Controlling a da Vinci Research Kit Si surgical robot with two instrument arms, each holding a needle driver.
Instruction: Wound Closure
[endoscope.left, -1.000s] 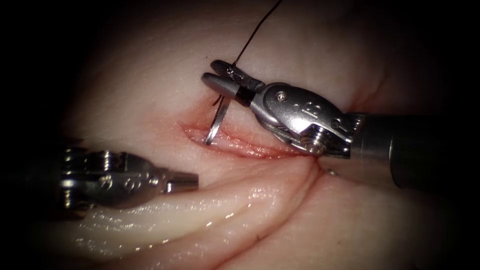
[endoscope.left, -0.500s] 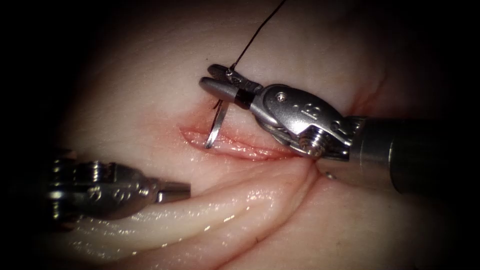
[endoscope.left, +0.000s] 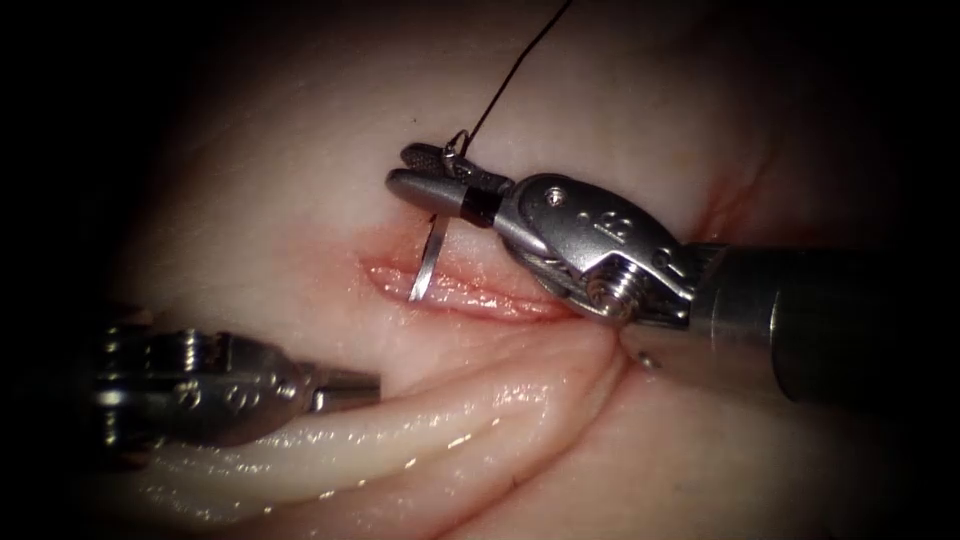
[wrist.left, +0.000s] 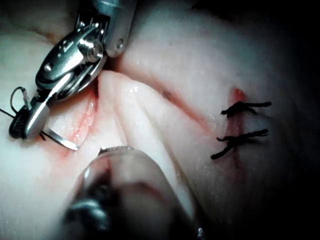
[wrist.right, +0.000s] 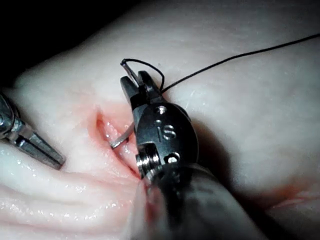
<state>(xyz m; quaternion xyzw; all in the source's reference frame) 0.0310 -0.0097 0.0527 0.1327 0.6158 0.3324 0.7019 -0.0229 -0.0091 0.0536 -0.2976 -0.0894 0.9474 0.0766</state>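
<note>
Pale, glistening tissue (endoscope.left: 300, 200) spreads across the endoscope view under a dark surround, with a short reddened cut (endoscope.left: 470, 292) lying just left of the frame's middle. No containers appear among these things.

From the frame's right side comes the right claw (endoscope.left: 415, 170), open around the needle (endoscope.left: 428, 262) near its thread end. Below the jaws the needle's curve hangs down, its point reaching the left end of the cut; whether the tip is in the tissue or only touching it cannot be told. At the needle's top a small loop of thread (endoscope.left: 510, 75) curls over the jaws, then runs up to the top edge of the frame, right of centre.

Low at the frame's left, the left claw (endoscope.left: 350, 385) rests over a wet fold of tissue, closed and holding nothing, well apart from the needle and below the cut.

Seen from the left wrist, two dark finished stitches (wrist.left: 242, 125) cross another reddened line, well away from the right claw (wrist.left: 25, 125). Seen from the right wrist, the needle (wrist.right: 122, 137) slants into the open cut (wrist.right: 107, 130).
</note>
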